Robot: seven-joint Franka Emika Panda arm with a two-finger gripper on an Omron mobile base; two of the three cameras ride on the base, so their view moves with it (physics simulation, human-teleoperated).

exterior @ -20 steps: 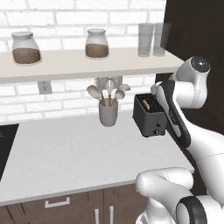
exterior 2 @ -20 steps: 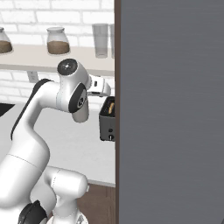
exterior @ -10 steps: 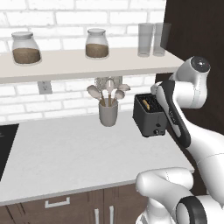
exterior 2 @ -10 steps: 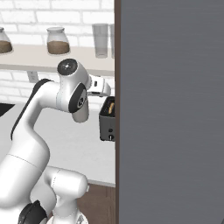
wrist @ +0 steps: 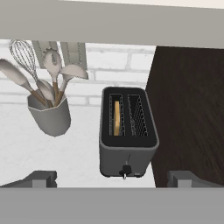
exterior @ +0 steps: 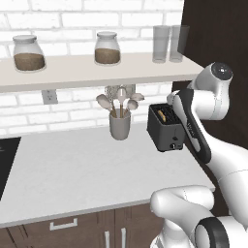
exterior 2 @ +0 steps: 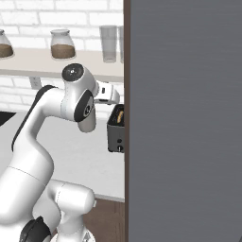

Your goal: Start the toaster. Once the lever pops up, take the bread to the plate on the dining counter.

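The toaster was seen in the middle of the hand view, standing on the white counter right beside a dark wall panel. In the left base view the toaster was at the right of the middle, and in the right base view it was half hidden behind a big grey panel. The bread was tucked down in the left slot, so that it could be toasted. Its top edge was also seen in the left base view. The small lever knob was low on the front of the toaster, at the bottom middle of the hand view.

The gripper was held above and in front of the toaster, likely to wait for the lever to pop up. Its two fingertips were spread wide apart at the bottom corners of the hand view, and nothing was held between them.

A grey cup of spoons and a whisk was left at the upper left, a little apart from the toaster, out of the way. The lever was probably already pushed down. No plate could be seen.
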